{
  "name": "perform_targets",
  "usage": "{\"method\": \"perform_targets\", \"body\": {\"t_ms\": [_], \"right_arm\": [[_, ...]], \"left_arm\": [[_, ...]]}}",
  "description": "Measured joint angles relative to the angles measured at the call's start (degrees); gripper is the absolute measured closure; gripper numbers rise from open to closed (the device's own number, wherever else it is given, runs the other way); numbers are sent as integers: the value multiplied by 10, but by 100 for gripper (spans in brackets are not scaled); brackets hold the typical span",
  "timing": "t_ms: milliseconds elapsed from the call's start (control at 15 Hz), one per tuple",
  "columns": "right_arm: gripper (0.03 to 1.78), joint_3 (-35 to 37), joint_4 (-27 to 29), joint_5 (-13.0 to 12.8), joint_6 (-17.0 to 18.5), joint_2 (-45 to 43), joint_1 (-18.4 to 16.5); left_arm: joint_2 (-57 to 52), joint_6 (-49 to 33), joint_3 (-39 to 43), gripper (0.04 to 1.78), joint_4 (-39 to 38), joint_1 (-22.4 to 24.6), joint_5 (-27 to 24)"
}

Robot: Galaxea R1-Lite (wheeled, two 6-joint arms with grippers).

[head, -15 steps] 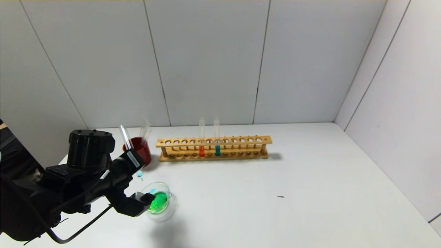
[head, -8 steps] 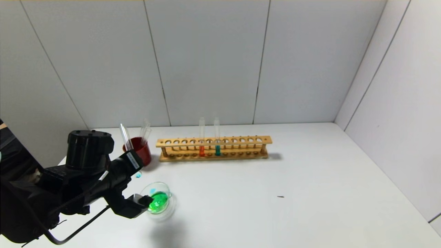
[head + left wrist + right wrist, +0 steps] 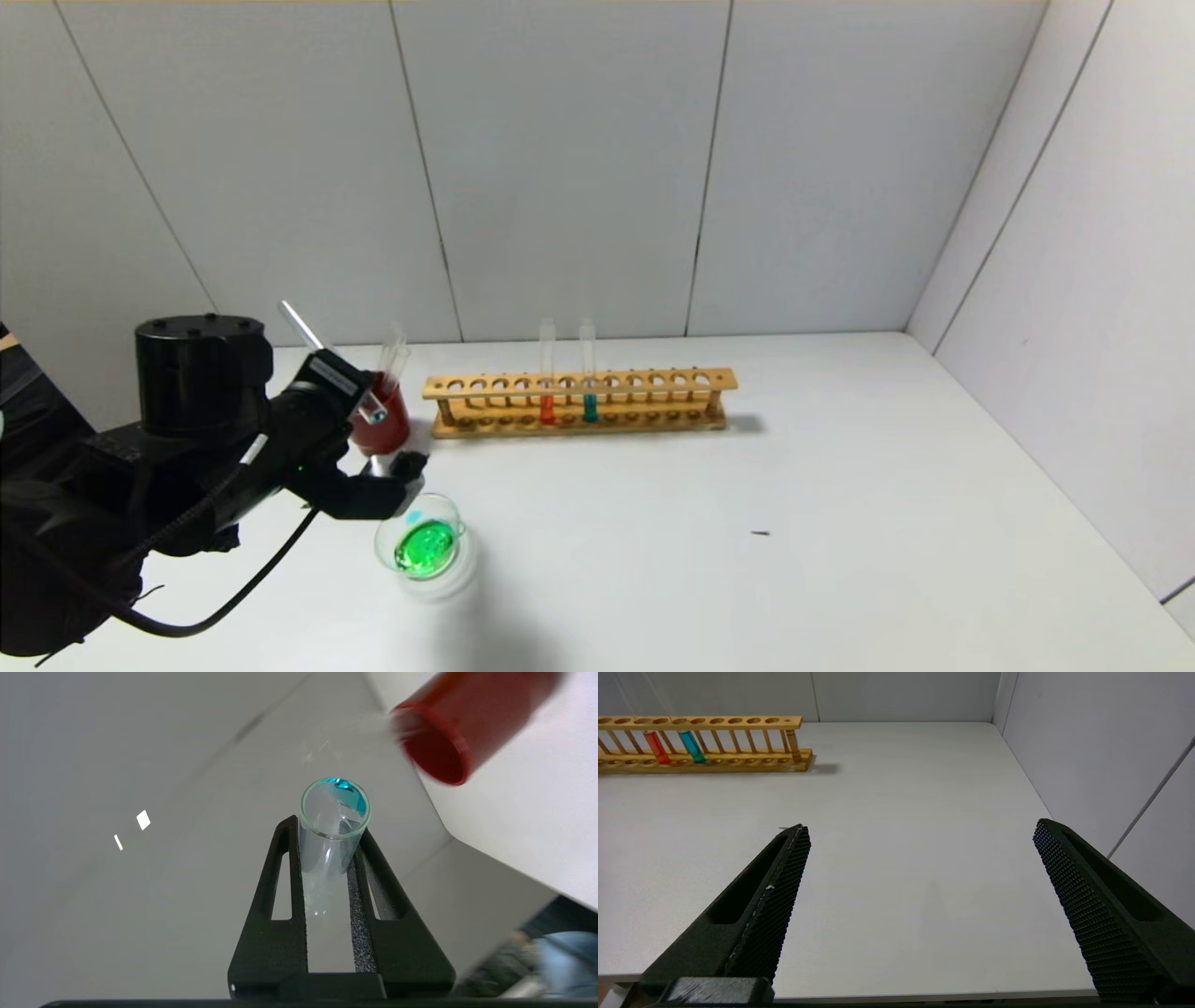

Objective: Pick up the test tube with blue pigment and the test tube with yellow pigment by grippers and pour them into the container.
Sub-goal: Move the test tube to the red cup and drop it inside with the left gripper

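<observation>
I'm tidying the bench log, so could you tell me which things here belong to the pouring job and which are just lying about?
Job:
- clear glass tube with blue residue, in left gripper
- clear glass dish of green liquid

Lying about:
- dark red cup
- wooden rack
- orange-liquid tube
- teal-liquid tube

My left gripper (image 3: pixel 373 448) is wearing matte black, a white label and looping black cable; my right gripper's (image 3: pixel 920 830) slotted fingers (image 3: pixel 770 896) are showing knurled pads.

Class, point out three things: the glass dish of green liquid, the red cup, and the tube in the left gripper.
container (image 3: pixel 381 549), head view, bare left rim.
red cup (image 3: pixel 390 431), head view, front wall.
test tube with blue pigment (image 3: pixel 334 807), left wrist view, open mouth.
</observation>
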Motion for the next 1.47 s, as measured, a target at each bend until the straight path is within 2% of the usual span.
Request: {"method": "perform_targets", "body": {"t_ms": [133, 467, 667, 867, 1000, 1133, 1467], "right_arm": [[6, 0, 0, 0, 0, 0, 0], [6, 0, 0, 0, 0, 0, 0], [6, 0, 0, 0, 0, 0, 0], [6, 0, 0, 0, 0, 0, 0], [6, 0, 0, 0, 0, 0, 0], [6, 0, 0, 0, 0, 0, 0], [6, 0, 0, 0, 0, 0, 0]], "left_arm": [[-5, -116, -20, 151, -25, 0, 39], [5, -459, -76, 151, -26, 3, 113], [34, -674, -143, 151, -2, 7, 120], [73, -878, -223, 151, 18, 32, 91], [90, -954, -238, 151, 26, 64, 51], [108, -990, -245, 151, 30, 87, 19], [149, -1072, -241, 151, 44, 97, -30]]}}
